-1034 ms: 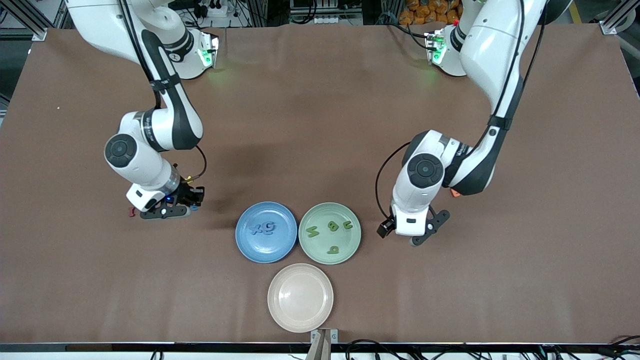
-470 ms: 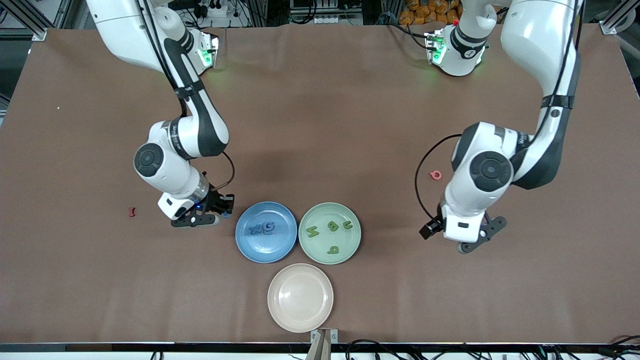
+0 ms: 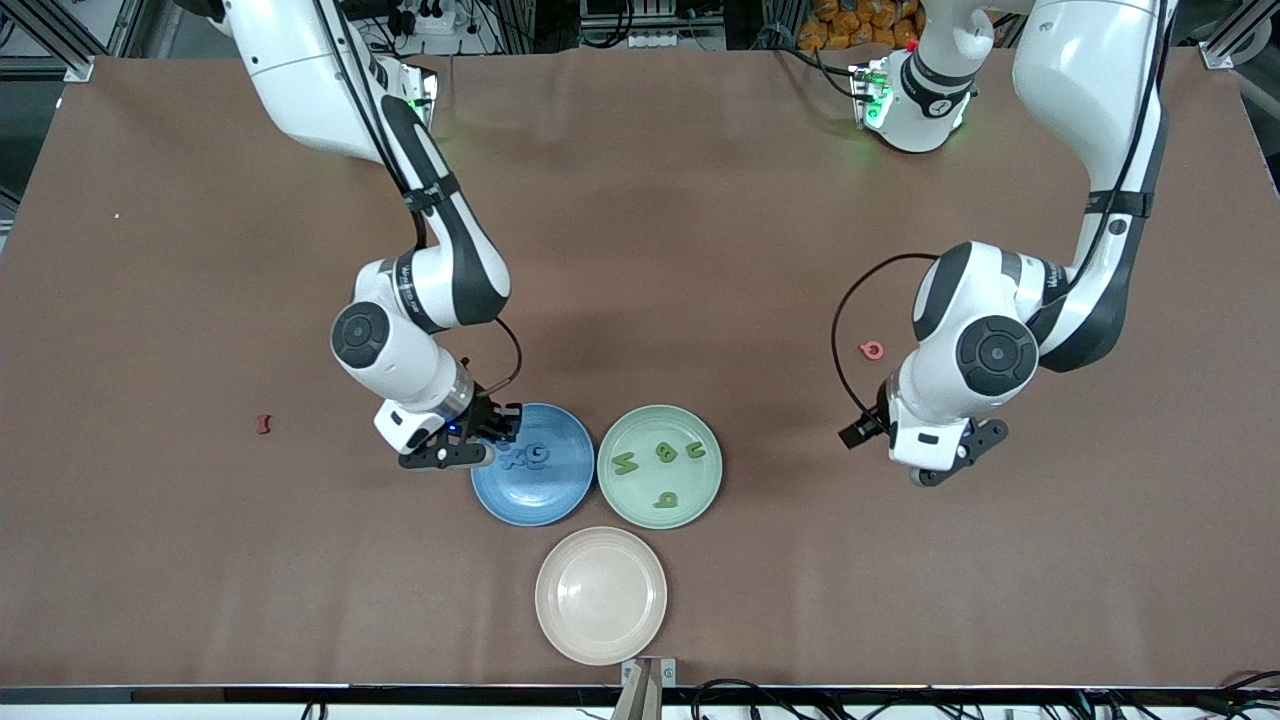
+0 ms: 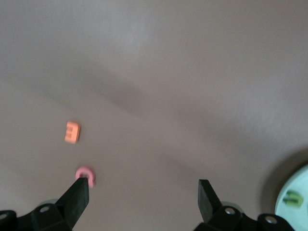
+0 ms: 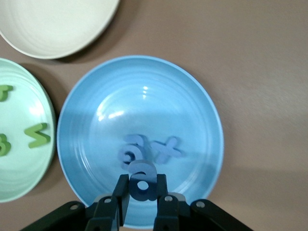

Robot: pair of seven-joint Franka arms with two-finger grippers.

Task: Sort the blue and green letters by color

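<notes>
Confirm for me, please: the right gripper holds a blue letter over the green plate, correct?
Not quite: the right gripper holds the blue letter over the blue plate, not the green one, as the right wrist view shows.

Two glossy white arms with black joint bands, black cables looping at the wrists, green lights glowing on both bases.

Bright, even overhead light; glare streaks the glossy blue plate (image 5: 96, 144), while the left wrist view blurs softly.
</notes>
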